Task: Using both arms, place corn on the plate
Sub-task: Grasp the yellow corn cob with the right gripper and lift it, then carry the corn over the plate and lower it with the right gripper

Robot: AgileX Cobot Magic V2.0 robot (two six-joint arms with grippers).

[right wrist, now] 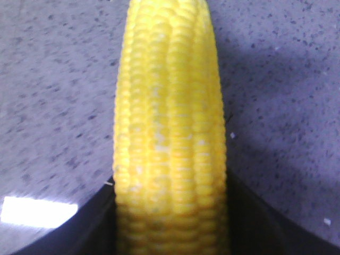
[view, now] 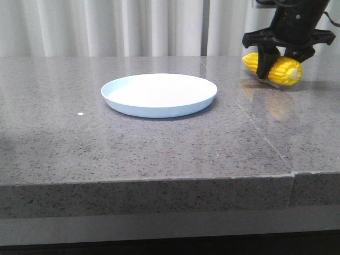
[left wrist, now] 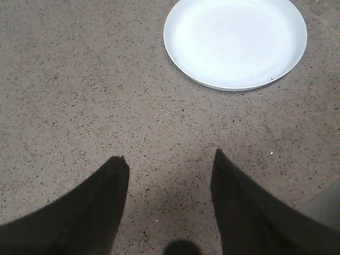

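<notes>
1. Two arms share this job, but only the right gripper [view: 276, 66] has anything in it now: its black fingers are closed across the middle of the corn [view: 281, 69], which hangs well above the table, far right and toward the back.
2. Judging from the grip, the step in hand is the carry to the plate [view: 159, 94], which sits empty near the middle of the table, well apart from the corn.
3. Keep the cob level on the way. In the front view its pale cut end faces the camera and sits a little lower than the tapered end, so it could pivot between the fingers if moved abruptly.
4. Clear the plate's low rim before lowering, and aim for the middle; a round cob let go near the edge may roll off.
5. The left gripper [left wrist: 169, 175] hangs over bare table with its fingers partly open and nothing between them; the plate [left wrist: 235, 41] lies ahead of it. It looks free to steady the plate or take the cob over.
6. The table [view: 106, 143] is grey speckled stone, polished enough to throw a yellow reflection under the corn, with a seam running through its right part, so a dropped cob would likely slide.
7. Behind the table hangs a pale pleated curtain [view: 106, 26].
</notes>
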